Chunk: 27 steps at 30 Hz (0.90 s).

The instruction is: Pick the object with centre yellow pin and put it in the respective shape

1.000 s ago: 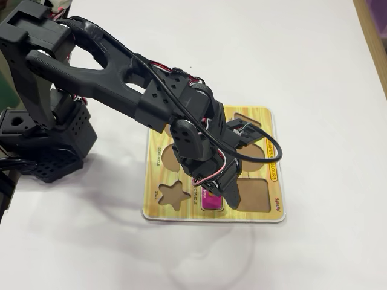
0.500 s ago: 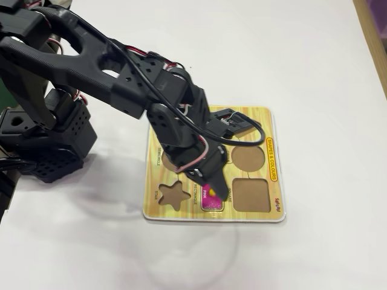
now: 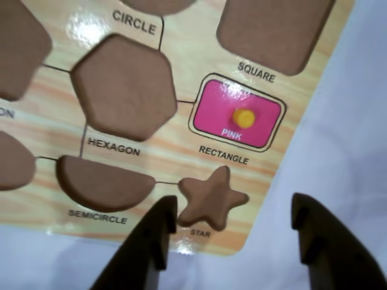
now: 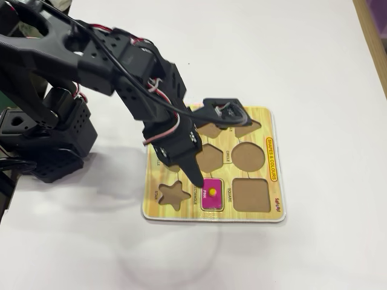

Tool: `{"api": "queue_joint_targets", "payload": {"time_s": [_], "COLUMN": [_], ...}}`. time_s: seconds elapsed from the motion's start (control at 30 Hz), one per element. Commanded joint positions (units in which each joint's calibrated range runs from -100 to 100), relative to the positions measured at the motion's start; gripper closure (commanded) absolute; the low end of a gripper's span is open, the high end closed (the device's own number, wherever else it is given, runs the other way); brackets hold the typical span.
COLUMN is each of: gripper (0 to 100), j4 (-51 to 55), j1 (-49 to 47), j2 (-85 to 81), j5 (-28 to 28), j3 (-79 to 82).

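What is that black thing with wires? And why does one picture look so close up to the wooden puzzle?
The black thing is a small robot arm standing on a white table. At its end is a gripper, like two fingers for pinching. One picture comes from a camera off to the side, showing part of the arm. The close-up one comes from a camera riding on the arm's wrist, so you see the two dark fingers at the bottom, open and holding nothing. On the table lies a shape puzzle board with empty holes named circle, square, hexagon, semicircle and star. Only the pink rectangle piece, with its yellow pin, sits in its hole.
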Motion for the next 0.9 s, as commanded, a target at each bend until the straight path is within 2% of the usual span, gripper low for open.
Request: {"api": "queue_joint_targets", "payload": {"time_s": [0.0, 0.47, 0.87], "gripper": [78, 78, 78], "j4": [-0.5, -0.5, -0.6], "j1": [-1.7, -3.2, -3.3], "j2": [-6.3, -27.5, -44.8], "j5": [-4.2, -16.3, -22.1], "j3": [1.4, 17.2, 31.6]}}
